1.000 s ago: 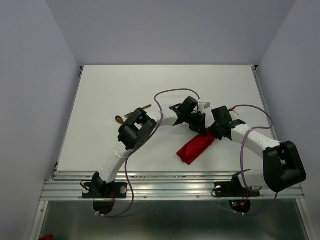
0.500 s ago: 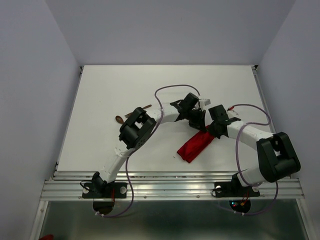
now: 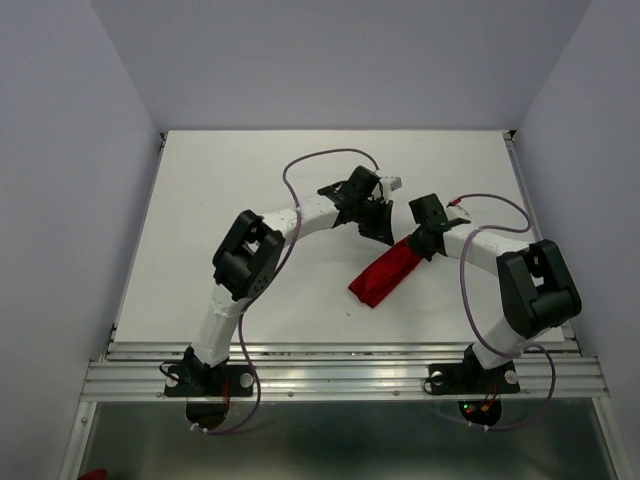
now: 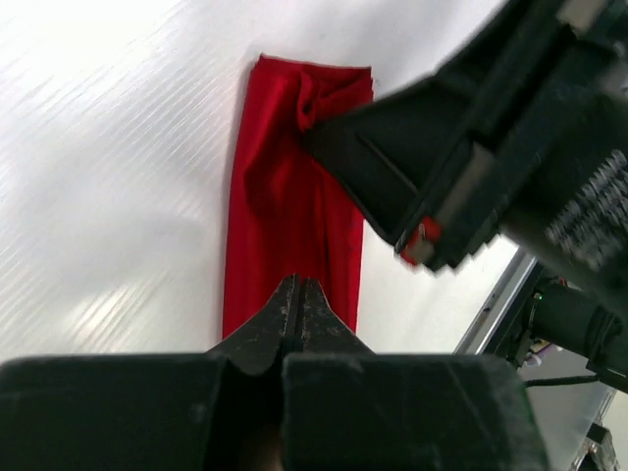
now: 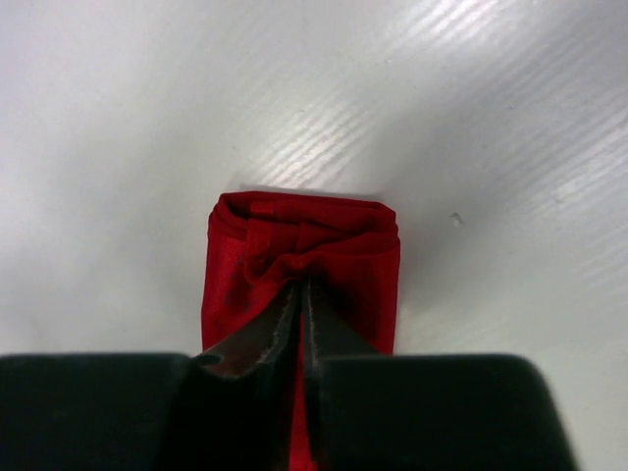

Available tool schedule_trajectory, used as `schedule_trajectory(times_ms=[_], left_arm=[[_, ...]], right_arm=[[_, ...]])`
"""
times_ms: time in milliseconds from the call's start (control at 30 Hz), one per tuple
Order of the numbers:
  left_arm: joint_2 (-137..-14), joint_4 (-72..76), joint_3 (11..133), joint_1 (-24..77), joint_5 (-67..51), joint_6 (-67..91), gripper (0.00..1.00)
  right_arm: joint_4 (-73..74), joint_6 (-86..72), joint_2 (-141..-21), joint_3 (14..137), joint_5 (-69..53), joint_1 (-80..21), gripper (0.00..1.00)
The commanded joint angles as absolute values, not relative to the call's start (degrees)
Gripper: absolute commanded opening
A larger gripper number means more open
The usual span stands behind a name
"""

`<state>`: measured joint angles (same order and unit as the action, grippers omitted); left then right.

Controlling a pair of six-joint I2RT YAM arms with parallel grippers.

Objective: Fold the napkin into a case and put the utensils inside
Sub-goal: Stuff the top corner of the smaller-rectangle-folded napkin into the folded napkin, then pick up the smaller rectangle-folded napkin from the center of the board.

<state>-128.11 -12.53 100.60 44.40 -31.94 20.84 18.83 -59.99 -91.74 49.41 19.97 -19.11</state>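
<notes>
Narrow red folded cloth napkin (image 3: 385, 278) lies diagonally, right of white table (image 3: 220, 180) centre. Right gripper (image 5: 301, 285) jaws pinch its puckered far end. Left gripper (image 4: 297, 294) jaws pressed together, nothing seen held. Risk: a tug on the pinch could unfold the cloth.

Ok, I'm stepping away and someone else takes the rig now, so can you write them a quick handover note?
Left end effector: shut, apparently empty, close to the napkin.
Right end effector: shut on a pucker at the napkin's far end.
Napkin: folded into a narrow strip, flat on the table.
Utensils: not visible in any view.
Done: the folding, it seems.
Left: release the napkin, then put both utensils inside.
</notes>
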Motion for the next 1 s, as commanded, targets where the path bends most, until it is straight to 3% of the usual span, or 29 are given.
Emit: schedule_trajectory(times_ms=[0,233,533,733,867,967], left_arm=[[-117.79,-12.75,95.02,41.75,-26.47,19.69,0.00],[-112.24,-15.38,89.75,41.92,-16.09,20.13,0.00],[-111.27,-16.17,87.63,44.82,-8.44,20.13,0.10],[-111.27,-16.87,88.50,50.97,-0.62,18.28,0.33],[-113.63,-19.06,92.45,56.15,5.61,15.21,0.57],[-117.05,-21.87,96.23,58.79,7.55,13.01,0.63]], right_arm=[[19.17,-55.75,-93.52,53.51,19.35,-18.72,0.19],[21.44,-49.58,-85.28,56.51,13.54,-18.72,0.54],[27.33,-49.47,-66.29,44.23,18.28,-16.45,0.63],[27.33,-51.59,-55.02,32.26,13.28,-9.06,0.68],[27.33,-51.50,-53.79,30.76,11.60,-7.29,0.69],[27.33,-51.59,-53.00,31.11,11.25,-6.77,0.69]])
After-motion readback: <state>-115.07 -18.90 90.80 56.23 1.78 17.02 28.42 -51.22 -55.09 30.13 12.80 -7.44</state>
